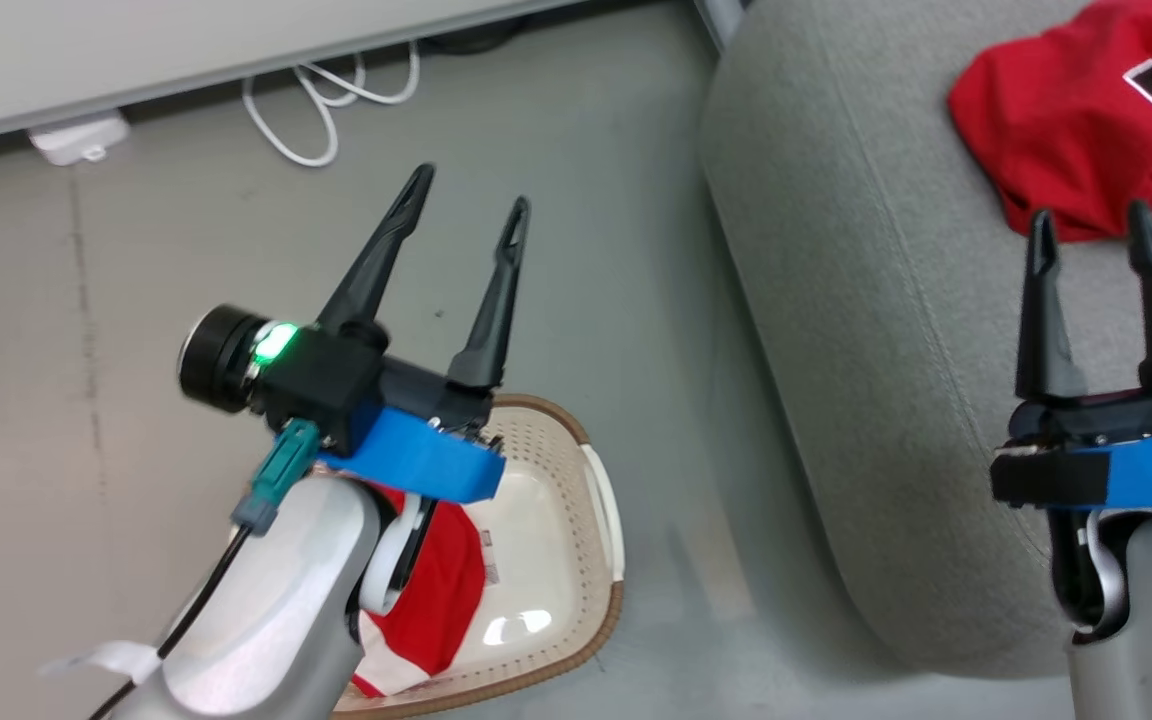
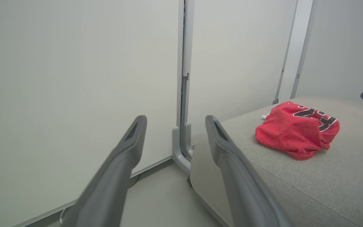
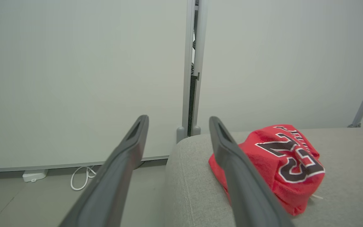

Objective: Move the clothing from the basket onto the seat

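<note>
well, the jersey (image 1: pixel 1076 110) lies bunched on the seat (image 1: pixel 836 250), number side up, so by my reckoning half of the clothing is across. the right gripper (image 1: pixel 1091 212) hangs at the jersey's near edge with its two dark fingers spread wide and nothing between them; whether the tips touch the cloth i cannot tell. the left gripper (image 1: pixel 472 187) is spread wide and empty as well, fingers pointing out over the floor (image 1: pixel 186 250), its wrist above the basket (image 1: pixel 561 415). the basket stands on the floor beside the seat, and the red shorts (image 1: pixel 446 590) with their white stripe lie in its bottom, partly hidden under the left forearm.

the step in hand, as i judge it, is fetching the shorts. the left arm is the nearer one, so it looks the better choice. to do it well, tip the fingers downward first and come down inside the brown rim, clear of the side handle. aim for a raised fold near the middle of the cloth rather than a loose corner, and close on cloth alone, not on the perforated bottom. the shorts are limp and will likely droop, so lift until the hanging part is above the rim, or the basket may drag or tip. then carry them over the seat's rounded side and let go well in from the edge, beside the jersey, where they should not slide off.
</note>
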Robot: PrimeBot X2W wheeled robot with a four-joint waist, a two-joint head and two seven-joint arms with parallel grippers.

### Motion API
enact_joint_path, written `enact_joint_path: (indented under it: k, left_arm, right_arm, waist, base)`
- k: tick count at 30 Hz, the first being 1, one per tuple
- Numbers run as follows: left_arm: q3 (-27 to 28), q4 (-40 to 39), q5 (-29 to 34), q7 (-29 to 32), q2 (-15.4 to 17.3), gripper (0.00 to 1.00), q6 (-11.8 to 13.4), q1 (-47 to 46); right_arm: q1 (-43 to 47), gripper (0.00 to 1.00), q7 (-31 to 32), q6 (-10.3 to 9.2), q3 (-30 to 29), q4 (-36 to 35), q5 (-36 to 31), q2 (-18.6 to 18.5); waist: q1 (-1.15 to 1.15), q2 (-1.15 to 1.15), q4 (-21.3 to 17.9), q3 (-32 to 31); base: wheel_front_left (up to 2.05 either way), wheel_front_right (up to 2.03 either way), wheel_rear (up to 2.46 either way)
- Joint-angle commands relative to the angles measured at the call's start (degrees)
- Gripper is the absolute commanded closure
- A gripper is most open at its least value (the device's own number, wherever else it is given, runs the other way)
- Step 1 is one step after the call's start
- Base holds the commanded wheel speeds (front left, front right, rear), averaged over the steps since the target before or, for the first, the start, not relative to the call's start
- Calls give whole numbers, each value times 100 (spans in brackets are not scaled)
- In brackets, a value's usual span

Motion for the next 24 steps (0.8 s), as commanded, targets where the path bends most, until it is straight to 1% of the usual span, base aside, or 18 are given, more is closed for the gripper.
enact_joint_path:
  k: [1, 7, 12, 19, 24]
  left_arm:
    - [148, -47, 74, -13, -28, 0, -24, 191]
    - [1067, -198, 368, -13, -231, 0, -220, 929]
    - [1761, -235, 594, -14, -417, 0, -427, 1462]
    - [2529, -141, 853, -14, -648, 0, -740, 2087]
    - [2866, -55, 1017, -14, -813, 0, -963, 2377]
  right_arm:
    - [135, 0, -24, 3, 67, -35, 4, -21]
    - [390, 0, -24, 2, 245, -74, -39, -54]
    - [635, 0, -24, 3, 389, -29, -103, -18]
    - [1018, 0, -24, 3, 530, 15, -148, 95]
    - [1255, 0, -24, 2, 543, 69, -142, 152]
  waist:
    - [2, 0, 319, -303]
    - [2, 0, 719, -679]
    - [2, 0, 954, -969]
    - [2, 0, 1121, -1274]
    - [2, 0, 1162, -1399]
  base:
    - [0, 0, 0]
    - [0, 0, 0]
    - [0, 0, 0]
    - [0, 0, 0]
    - [0, 0, 0]
